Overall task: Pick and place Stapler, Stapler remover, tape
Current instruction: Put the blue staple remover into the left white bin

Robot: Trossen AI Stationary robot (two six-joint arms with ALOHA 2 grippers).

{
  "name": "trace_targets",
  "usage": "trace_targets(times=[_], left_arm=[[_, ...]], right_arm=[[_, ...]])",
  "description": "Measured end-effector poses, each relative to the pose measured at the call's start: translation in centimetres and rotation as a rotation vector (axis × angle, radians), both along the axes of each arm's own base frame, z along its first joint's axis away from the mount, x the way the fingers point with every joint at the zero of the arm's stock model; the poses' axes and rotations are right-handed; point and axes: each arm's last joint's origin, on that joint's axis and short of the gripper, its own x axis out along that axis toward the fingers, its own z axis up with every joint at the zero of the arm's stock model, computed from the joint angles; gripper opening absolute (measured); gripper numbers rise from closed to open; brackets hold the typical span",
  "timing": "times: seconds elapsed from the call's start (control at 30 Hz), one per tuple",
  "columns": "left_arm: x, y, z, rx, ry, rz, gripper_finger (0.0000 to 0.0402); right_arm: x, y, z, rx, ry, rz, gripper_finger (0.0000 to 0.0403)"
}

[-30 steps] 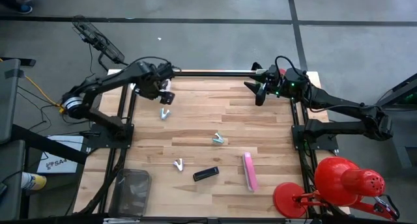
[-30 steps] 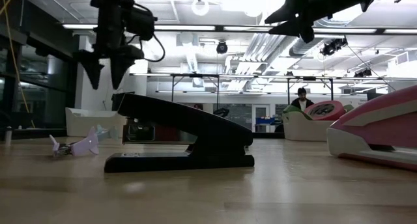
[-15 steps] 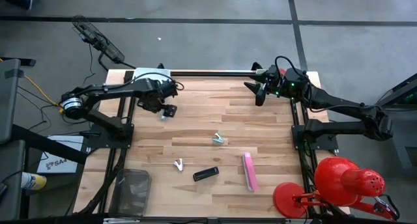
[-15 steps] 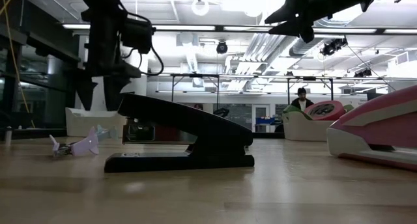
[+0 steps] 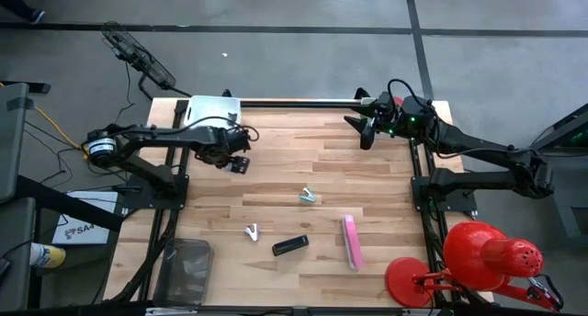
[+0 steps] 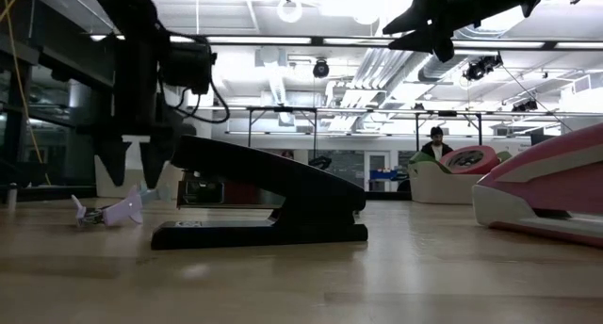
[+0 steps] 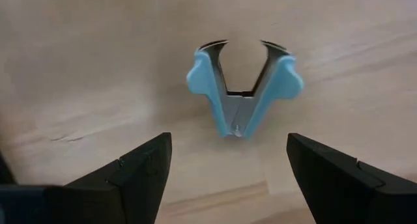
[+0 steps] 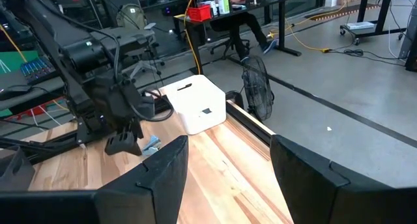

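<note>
The left gripper (image 7: 225,168) hangs with its fingers spread wide and empty, straddling the small blue plastic staple remover with steel claws (image 7: 242,90) lying flat on the pale wooden table (image 5: 367,178) near its back-left corner. It looks light and rigid; the smooth blue wings seem the place to pinch, though it could skate on the wood. From overhead the remover itself is likely hidden under the wrist. The right gripper (image 8: 228,165) waits parted over the back edge.

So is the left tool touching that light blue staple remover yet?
Apart. In the left wrist view the open left tool straddles the light blue metal-jawed staple remover, bare wood showing between it and each finger.
</note>
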Motion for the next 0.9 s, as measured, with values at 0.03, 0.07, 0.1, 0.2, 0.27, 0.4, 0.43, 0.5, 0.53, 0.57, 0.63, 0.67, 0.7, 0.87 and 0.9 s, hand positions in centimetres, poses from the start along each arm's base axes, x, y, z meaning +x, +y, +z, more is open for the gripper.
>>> trace_targets(times=[0.03,0.07,0.1,0.2,0.27,0.4,0.43,0.5,0.53,0.57,0.63,0.67,0.7,0.87,0.9], left_arm=[[0.0,0.0,-0.2,0.006,-0.011,0.000,0.0299],[0.1,0.1,-0.4,0.014,-0.026,-0.001,0.0299],[0.1,0.1,-0.6,0.024,-0.039,-0.003,0.0299],[0.2,0.1,-1.3,0.054,-0.073,-0.020,0.0299],[0.2,0.2,-1.6,0.065,-0.091,-0.023,0.0299],[-0.1,0.1,-2.2,0.073,-0.080,-0.016,0.0298],[-0.2,0.1,-2.3,0.083,-0.078,-0.013,0.0298],[-0.3,0.1,-2.5,0.104,-0.077,-0.013,0.0298],[-0.2,0.2,-2.6,0.127,-0.078,-0.017,0.0298],[-0.2,0.3,-2.6,0.144,-0.082,-0.021,0.0298],[-0.1,0.4,-2.5,0.182,-0.077,-0.042,0.0298],[0.0,0.5,-2.5,0.199,-0.079,-0.054,0.0298],[0.1,0.5,-2.5,0.214,-0.079,-0.067,0.0298],[0.2,0.6,-2.4,0.227,-0.078,-0.094,0.0298],[0.2,0.6,-2.4,0.227,-0.078,-0.094,0.0298]], right_arm=[[0.0,0.0,0.0,0.000,0.000,0.000,0.0209],[0.0,0.0,0.0,0.000,0.000,0.000,0.0209],[0.0,0.0,0.0,0.000,0.000,0.000,0.0209],[0.0,0.0,0.0,0.000,0.000,0.000,0.0209],[0.0,0.0,0.0,0.000,0.000,0.000,0.0209],[0.0,0.0,0.0,0.000,0.001,0.000,0.0209],[0.0,0.0,0.0,0.000,0.001,0.000,0.0209],[0.0,0.0,0.0,0.000,0.001,-0.001,0.0209],[0.0,0.0,0.0,-0.001,0.002,-0.001,0.0209],[0.0,0.0,0.0,-0.002,0.002,-0.001,0.0209],[0.0,0.0,0.0,-0.002,0.002,-0.002,0.0209],[0.0,0.0,0.0,-0.002,0.003,-0.002,0.0209],[0.0,0.0,0.0,-0.002,0.002,-0.001,0.0209],[0.0,0.0,0.0,0.000,0.002,-0.002,0.0209],[0.0,0.0,0.0,0.000,0.002,-0.002,0.0209]])
